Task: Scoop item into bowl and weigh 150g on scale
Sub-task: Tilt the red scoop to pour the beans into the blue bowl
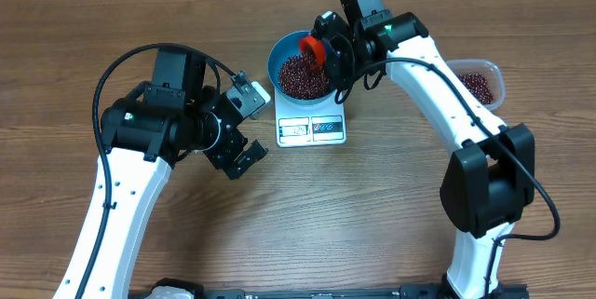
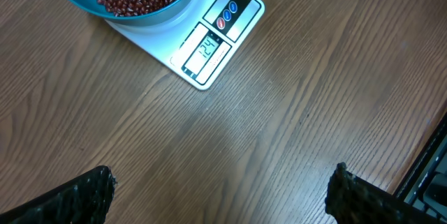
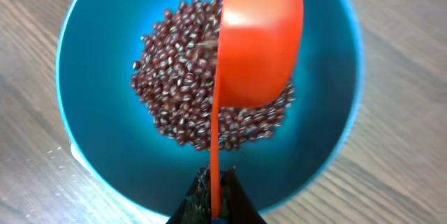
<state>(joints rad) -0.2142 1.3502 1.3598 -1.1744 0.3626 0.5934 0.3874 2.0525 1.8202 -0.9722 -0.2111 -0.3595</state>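
Observation:
The blue bowl stands on the white scale and holds a heap of red-brown beans. My right gripper is shut on the thin handle of an orange-red scoop. In the right wrist view the scoop hangs turned on its side over the beans, inside the bowl, with my right gripper at the near rim. My left gripper is open over bare wood, left of the scale's front. In the left wrist view the scale reads 124 and my left gripper holds nothing.
A clear plastic tub with more beans sits at the right, behind my right arm. The wooden table runs under both arms.

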